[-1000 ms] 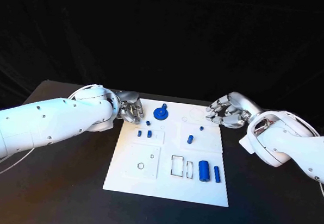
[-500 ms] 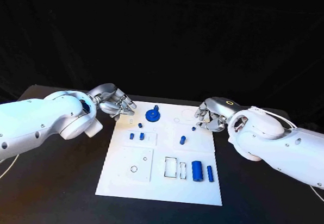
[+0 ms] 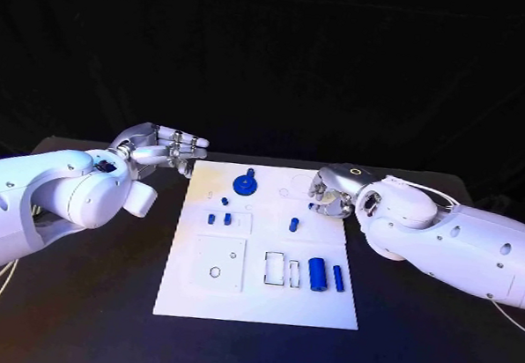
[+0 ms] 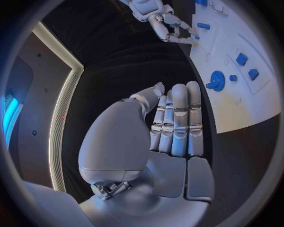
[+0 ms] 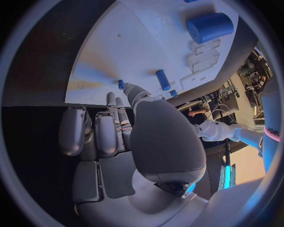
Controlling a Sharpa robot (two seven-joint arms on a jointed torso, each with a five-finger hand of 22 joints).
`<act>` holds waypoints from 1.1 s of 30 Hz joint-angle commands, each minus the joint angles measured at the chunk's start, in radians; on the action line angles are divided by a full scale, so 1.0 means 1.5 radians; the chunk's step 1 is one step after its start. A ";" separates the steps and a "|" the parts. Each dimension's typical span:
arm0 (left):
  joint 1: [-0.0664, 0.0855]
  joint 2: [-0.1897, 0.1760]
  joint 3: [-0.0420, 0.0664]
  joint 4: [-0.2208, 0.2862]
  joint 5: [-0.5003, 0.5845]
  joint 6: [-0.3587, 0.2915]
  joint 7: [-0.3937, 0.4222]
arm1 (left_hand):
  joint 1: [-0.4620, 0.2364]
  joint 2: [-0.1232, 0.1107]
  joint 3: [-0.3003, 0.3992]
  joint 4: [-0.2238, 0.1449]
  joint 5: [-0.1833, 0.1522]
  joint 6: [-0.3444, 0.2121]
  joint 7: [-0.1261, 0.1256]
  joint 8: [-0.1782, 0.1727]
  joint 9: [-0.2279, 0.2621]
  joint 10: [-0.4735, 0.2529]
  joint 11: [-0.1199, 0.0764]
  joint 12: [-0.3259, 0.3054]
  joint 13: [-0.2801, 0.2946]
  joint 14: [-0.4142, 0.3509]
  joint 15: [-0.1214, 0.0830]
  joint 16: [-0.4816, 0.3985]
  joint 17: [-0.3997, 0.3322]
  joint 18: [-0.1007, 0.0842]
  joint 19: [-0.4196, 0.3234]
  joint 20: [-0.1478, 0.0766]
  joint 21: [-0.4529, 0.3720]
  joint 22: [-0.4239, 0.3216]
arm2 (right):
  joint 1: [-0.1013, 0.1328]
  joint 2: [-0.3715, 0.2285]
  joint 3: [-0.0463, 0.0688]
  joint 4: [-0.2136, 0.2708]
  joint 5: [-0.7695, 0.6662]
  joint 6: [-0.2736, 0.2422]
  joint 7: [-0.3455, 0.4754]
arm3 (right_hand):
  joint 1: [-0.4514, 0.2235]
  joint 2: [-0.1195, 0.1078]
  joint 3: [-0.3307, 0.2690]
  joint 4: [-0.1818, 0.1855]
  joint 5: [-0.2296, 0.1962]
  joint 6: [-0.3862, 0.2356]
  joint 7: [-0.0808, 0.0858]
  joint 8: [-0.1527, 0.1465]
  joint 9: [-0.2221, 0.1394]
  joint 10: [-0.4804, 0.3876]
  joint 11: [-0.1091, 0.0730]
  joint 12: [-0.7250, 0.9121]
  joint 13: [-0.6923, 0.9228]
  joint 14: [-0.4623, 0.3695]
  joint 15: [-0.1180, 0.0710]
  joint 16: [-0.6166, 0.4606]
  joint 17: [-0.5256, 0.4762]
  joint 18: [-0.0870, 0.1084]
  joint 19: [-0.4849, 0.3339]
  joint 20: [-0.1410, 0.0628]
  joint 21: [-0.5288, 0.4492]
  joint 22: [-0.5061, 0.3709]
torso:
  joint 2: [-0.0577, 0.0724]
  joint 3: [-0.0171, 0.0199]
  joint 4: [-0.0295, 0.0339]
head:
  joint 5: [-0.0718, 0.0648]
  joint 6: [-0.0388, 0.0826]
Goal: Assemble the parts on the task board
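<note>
1. Two hands flank the far end of the board (image 3: 259,301), which lies mid-table (image 3: 421,359).
2. Our left hand (image 3: 158,147) hovers off the board's far-left corner, fingers straight, close together, holding nothing.
3. Our right hand (image 3: 336,192) is at the far-right edge, fingers curled; we cannot tell if it holds anything.
4. On the board: a gear (image 3: 247,183) far, small pegs (image 3: 217,218) and a peg (image 3: 294,224) mid-board, a cylinder (image 3: 317,275) and a rod (image 3: 338,278) near right.
</note>
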 commanded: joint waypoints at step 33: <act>0.002 -0.008 0.001 0.022 0.073 0.009 0.039 | 0.009 0.011 -0.006 -0.007 0.000 -0.004 0.005 -0.003 -0.004 -0.012 0.002 0.008 0.002 -0.007 0.001 -0.014 -0.011 0.008 -0.003 0.000 -0.011 -0.007 | -0.024 0.033 0.000 -0.039 -0.005 0.042 0.001 | 0.007 0.014 0.090 -0.039 -0.016 0.047 -0.009 0.001 0.008 0.055 -0.009 -0.020 -0.032 0.022 -0.004 0.012 0.008 -0.013 0.016 -0.005 0.030 0.068 | 0.000 0.0011 -0.0017 | -0.001 -0.002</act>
